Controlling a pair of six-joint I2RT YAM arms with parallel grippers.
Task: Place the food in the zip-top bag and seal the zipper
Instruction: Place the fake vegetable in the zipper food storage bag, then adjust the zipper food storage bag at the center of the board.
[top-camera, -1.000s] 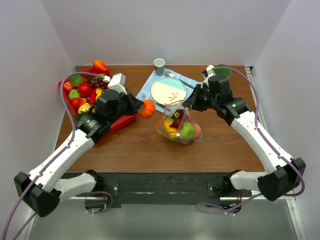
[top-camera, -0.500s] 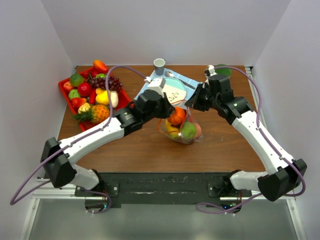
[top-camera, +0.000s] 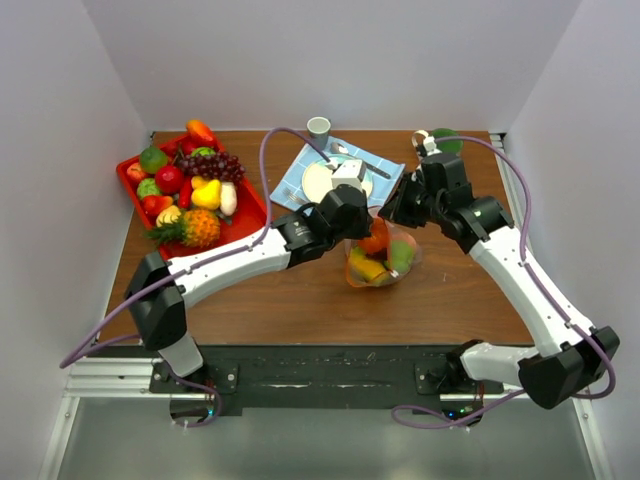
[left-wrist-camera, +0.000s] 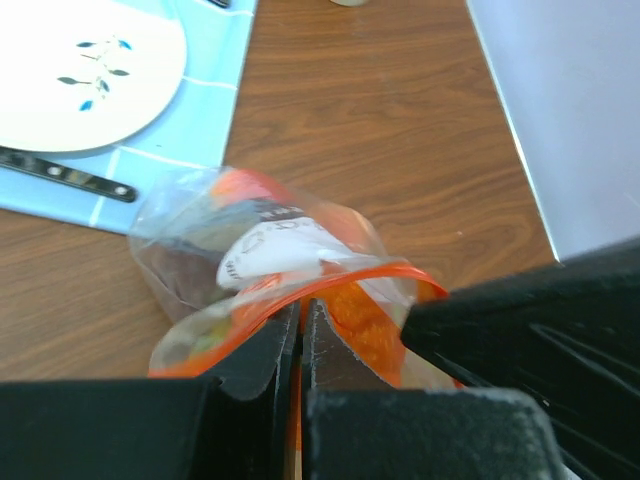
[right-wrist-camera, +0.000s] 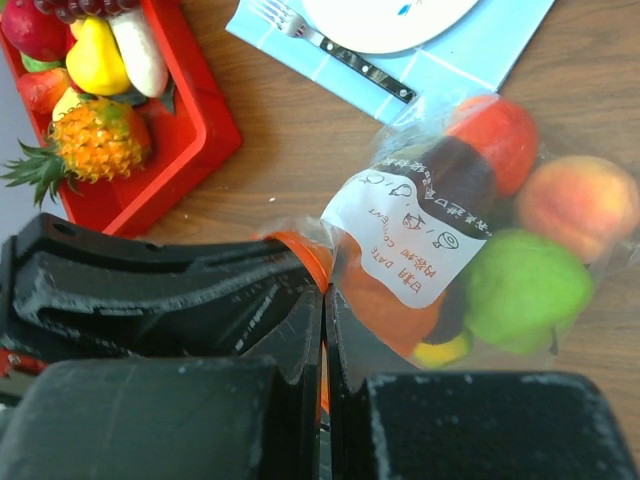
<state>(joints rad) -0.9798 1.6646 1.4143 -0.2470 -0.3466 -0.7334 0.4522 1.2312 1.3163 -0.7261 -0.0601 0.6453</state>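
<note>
1. The task is looking partly done; some of the food (right-wrist-camera: 520, 290) is already lying inside the zip-top bag (top-camera: 385, 262), which is sitting mid-table just near of the blue napkin (top-camera: 290, 182); a green apple, a peach and a red piece are showing through the plastic.
2. The right gripper (right-wrist-camera: 324, 298) is pinching the zipper (right-wrist-camera: 305, 255) with its fingers clenched, holding the mouth edge up.
3. The left gripper (left-wrist-camera: 301, 315) is reaching into the open mouth from the left; its fingers are clenched, apparently on a thin part of an orange piece (left-wrist-camera: 358, 325) hanging at their tips.
4. Much is remaining, by my reckoning: releasing this piece, then bringing over the pineapple (top-camera: 195, 228), grapes (top-camera: 210, 165) and other pieces waiting in the red tray (right-wrist-camera: 195, 120) at far left; the sealing is not yet started.
5. A second ago the left gripper was carrying the orange piece just beside the tray; it has been swinging right since and is now arriving at the bag; the bag and right gripper are sitting slightly further right.
</note>
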